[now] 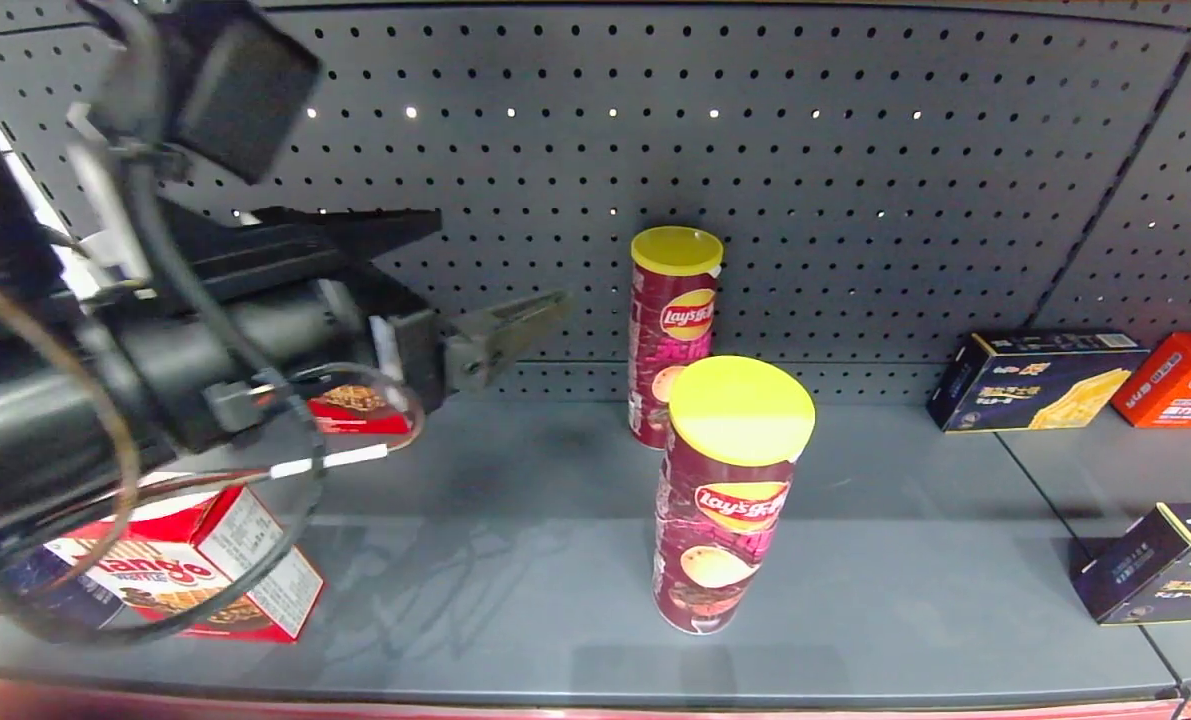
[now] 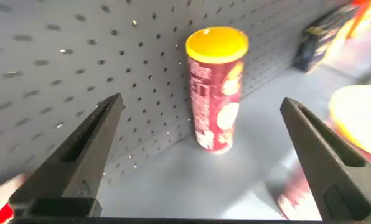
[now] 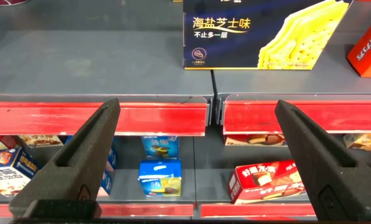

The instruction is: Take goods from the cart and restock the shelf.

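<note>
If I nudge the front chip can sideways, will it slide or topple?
Probably topples: the front can stands upright, tall on a narrow base. Once down, its round body would likely roll on the smooth shelf. It stands apart from the back can, so nothing braces it.

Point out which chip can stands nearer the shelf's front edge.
The front can, forward and right of the back can, which stands by the pegboard.

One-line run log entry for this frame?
left gripper: jaws open, empty, above shelf, facing rear chip can | front chip can: upright on shelf | right gripper: jaws open, empty, facing red shelf edge
</note>
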You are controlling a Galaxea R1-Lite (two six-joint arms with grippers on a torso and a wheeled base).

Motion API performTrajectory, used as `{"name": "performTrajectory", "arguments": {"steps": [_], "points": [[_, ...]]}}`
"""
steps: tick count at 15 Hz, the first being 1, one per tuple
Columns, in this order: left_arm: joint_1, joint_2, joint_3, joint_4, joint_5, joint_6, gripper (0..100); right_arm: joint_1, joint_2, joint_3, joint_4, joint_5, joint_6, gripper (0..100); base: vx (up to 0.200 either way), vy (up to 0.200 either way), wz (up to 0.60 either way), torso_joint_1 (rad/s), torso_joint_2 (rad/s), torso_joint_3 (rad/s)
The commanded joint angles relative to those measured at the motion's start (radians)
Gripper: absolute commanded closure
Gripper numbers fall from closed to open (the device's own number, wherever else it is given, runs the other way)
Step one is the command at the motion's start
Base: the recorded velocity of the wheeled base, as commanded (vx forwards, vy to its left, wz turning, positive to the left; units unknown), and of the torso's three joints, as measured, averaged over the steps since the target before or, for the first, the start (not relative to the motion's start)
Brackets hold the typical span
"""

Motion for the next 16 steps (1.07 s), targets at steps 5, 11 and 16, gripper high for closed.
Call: {"name": "performTrajectory", "arguments": {"steps": [5,11,16], "points": [[0.178,-0.817,0.373,0.288,-0.026,0.052,0,0.001,0.002,0.000,0.000,0.001,0.000,0,0.000,0.000,0.00,0.000,0.00,0.000],[0.518,-1.163,0.684,0.280,-0.073,0.017,0,0.000,0.002,0.000,0.000,-0.001,0.000,0,0.000,0.000,0.00,0.000,0.00,0.000],[0.629,-1.287,0.897,0.269,-0.082,0.002,0,0.000,0.002,0.000,0.000,0.001,0.000,0,0.000,0.000,0.00,0.000,0.00,0.000]]}}
